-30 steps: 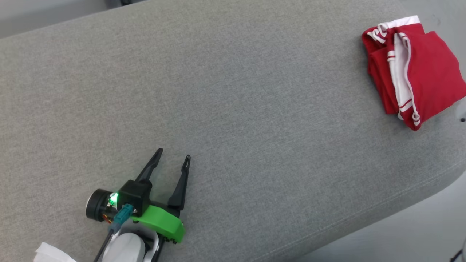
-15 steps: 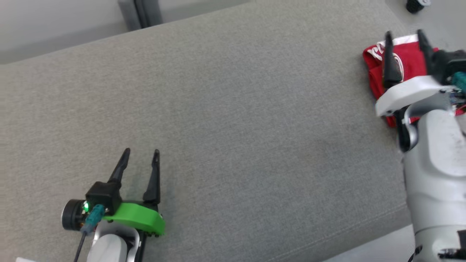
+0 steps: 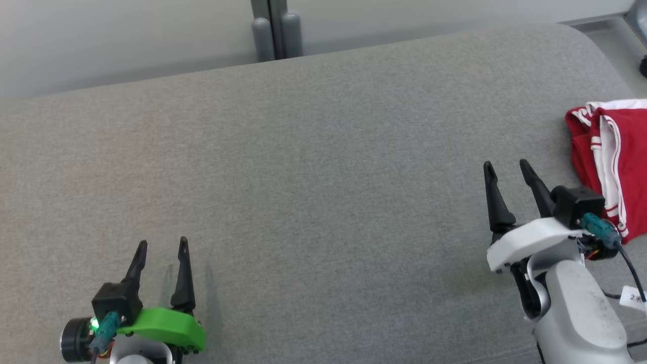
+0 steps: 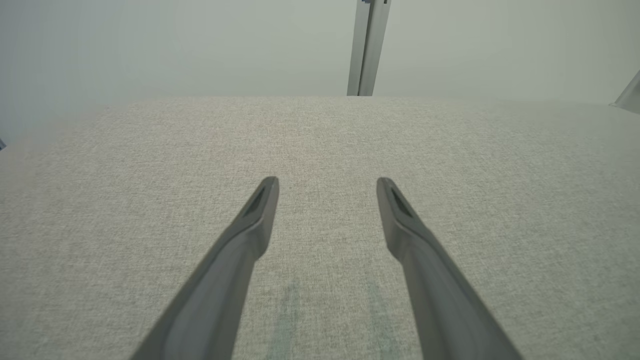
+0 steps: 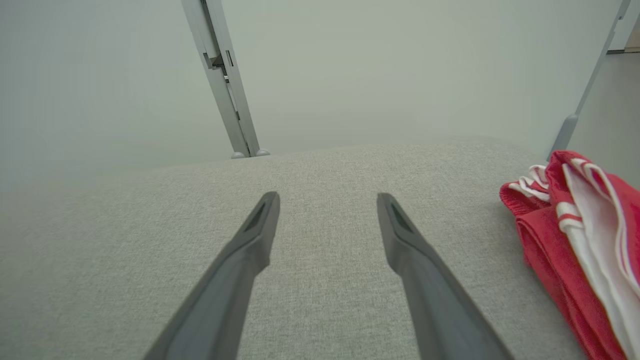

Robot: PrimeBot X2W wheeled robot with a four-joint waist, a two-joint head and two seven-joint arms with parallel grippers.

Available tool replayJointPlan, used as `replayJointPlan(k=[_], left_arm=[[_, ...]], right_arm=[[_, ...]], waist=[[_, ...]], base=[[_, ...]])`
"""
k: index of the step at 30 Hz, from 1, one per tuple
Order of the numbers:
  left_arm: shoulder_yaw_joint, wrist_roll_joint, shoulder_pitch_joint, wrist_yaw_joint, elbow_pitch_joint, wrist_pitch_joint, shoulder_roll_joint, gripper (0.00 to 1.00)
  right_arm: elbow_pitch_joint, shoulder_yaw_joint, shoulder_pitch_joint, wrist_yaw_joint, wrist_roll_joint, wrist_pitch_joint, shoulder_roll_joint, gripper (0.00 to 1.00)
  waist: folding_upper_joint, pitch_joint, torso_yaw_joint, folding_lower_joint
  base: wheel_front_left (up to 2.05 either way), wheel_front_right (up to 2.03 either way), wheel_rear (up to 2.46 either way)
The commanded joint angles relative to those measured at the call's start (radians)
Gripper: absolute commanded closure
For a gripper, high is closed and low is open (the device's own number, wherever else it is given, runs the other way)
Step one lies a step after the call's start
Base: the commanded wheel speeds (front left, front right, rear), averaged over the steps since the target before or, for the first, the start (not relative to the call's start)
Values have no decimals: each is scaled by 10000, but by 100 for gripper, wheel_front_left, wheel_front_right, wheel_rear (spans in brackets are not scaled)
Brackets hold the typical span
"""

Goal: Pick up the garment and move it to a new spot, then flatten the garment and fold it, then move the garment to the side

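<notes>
Head view: the fingers (image 3: 184,273) of the left gripper (image 3: 163,241) stand apart with nothing between them. They sit over the near left corner of the grey fabric-covered tabletop (image 3: 323,177) and point toward its far edge. A green cover (image 3: 162,326) sits at that wrist. The right gripper (image 3: 505,163) is near the right edge, and its two dark fingers are likewise spread and empty above bare cloth. The red garment (image 3: 624,151), trimmed with white stripes, lies folded at the right edge toward the far right corner and is cut off by the frame. It lies just beside the right gripper on the outer side, and the fingers do not touch it. A grey post (image 3: 275,30) rises behind the far edge against a pale wall (image 3: 126,40).

Left wrist view: the left gripper (image 4: 327,180) shows both fingers wide apart over the plain tabletop (image 4: 125,175), holding nothing. Faint shadows lie on the cloth below them. The post (image 4: 366,50) stands beyond the far edge.

Right wrist view: the right gripper (image 5: 327,195) is open too, and only the grey tabletop (image 5: 125,225) shows between its fingers. The garment (image 5: 555,245) lies to their right, close to the right finger but clear of it, red folds over white lining. A post (image 5: 225,75) stands behind the far edge.
</notes>
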Motion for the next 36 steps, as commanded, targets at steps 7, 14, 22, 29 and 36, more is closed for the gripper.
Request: replayJointPlan(k=[7,14,22,29,36], left_arm=[[241,-227,789,112,161,2,-18,0],[218,-710,1301,103,257,2,-20,0],[220,-840,1314,84,581,7,-82,100],[403,-2534,1068,69,494,534,-85,100],[458,-3730,967,76,275,830,-78,100]], right_arm=[[-459,-8,1361,-18,111,-37,-30,0],[-789,-65,2311,-18,266,-37,-29,0],[-546,-10,2729,2,259,26,94,100],[-673,-165,2702,1,2006,560,89,100],[-899,-181,2741,0,3245,846,78,100]], waist=[[0,-1006,936,0],[0,-1433,1082,0],[0,-1512,1056,0],[0,-1507,1081,0],[0,-1501,1100,0]], base=[[0,0,0],[0,0,0],[0,0,0],[0,0,0],[0,0,0]])
